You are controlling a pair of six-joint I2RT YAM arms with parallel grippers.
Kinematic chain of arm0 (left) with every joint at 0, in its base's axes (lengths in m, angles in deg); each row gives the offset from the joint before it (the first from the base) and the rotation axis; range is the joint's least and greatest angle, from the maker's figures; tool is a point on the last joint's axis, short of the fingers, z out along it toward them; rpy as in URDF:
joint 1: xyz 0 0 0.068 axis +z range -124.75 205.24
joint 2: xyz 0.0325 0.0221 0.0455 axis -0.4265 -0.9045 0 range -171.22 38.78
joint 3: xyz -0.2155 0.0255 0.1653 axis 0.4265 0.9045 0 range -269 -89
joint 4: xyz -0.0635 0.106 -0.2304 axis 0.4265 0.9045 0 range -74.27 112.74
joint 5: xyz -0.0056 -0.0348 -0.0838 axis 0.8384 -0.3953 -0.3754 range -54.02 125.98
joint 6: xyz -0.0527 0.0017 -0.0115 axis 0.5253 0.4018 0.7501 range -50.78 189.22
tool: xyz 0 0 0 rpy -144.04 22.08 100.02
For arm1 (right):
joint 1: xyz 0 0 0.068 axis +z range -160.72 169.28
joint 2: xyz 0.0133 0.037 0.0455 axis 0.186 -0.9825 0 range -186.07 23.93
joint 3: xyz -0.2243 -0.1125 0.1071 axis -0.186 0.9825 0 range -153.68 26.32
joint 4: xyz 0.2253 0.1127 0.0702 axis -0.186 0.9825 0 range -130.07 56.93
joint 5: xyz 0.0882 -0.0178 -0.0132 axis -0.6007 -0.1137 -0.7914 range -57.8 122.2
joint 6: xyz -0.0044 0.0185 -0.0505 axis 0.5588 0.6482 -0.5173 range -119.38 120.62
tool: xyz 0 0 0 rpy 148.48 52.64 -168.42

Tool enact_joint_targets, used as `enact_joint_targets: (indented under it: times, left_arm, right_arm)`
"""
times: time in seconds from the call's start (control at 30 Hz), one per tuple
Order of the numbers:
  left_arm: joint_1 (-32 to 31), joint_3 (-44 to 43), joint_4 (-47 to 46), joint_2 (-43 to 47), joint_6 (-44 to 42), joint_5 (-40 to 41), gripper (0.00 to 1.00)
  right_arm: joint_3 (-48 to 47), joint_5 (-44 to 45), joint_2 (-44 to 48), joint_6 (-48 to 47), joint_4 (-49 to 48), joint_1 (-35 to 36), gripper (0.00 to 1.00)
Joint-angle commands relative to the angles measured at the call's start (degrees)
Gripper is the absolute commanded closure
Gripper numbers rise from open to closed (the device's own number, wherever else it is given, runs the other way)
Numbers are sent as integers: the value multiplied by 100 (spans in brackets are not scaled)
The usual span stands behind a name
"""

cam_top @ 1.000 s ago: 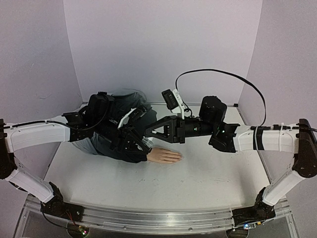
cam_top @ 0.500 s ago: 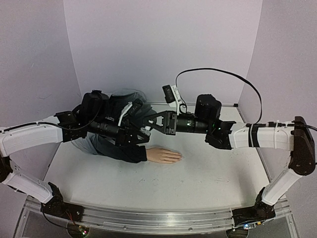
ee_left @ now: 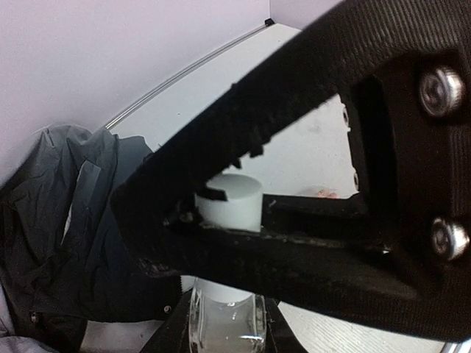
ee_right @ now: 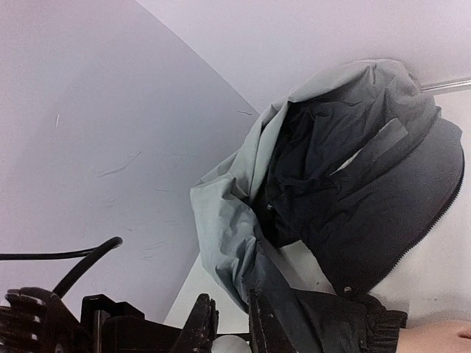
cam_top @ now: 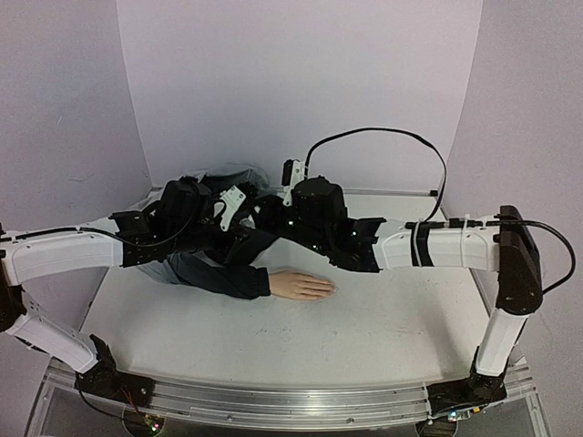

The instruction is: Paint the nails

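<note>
As left hand (ee_left: 223, 340) and right hand (ee_right: 229, 332) clamp the bottle (ee_left: 229, 202), the nails (cam_top: 328, 289) lie apart.

Soft even light; close wrist views sharp.

Two robot arms (cam_top: 64, 253), one mannequin hand (cam_top: 302, 287), one jacket (ee_right: 353, 184), one white-capped bottle (ee_left: 229, 200), one table (cam_top: 364, 337)
</note>
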Motion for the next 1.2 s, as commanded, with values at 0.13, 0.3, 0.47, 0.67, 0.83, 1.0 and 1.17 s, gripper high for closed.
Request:
enact_joint_targets:
  times: [0.13,0.3,0.47,0.67,0.83,1.0,1.17]
  left_arm:
    - [-248,549,-1905,545,27,34,100]
    - [-241,862,-1664,795,532,-265,100]
    - [-190,758,-1410,818,884,-1152,100]
    - [-18,240,-1407,621,990,-4546,100]
    - [-34,-236,-1408,266,1270,-6028,100]
    - [-80,-334,-1407,77,1336,-6352,100]
    - [-101,-393,-1411,-18,1369,-6443,100]
  right_arm:
    - [605,-436,951,-497,748,261,63]
    - [1208,-700,2067,-1121,752,-26,31]
    - [1617,-1735,2811,-1886,754,-306,7]
    - [2012,-3698,3142,-2544,378,-772,6]
    - [2198,-4867,3194,-2506,-377,-785,11]
    - [2242,-5168,3072,-2169,-877,-781,24]
    - [2205,-5538,2841,-1850,-1363,-784,34]
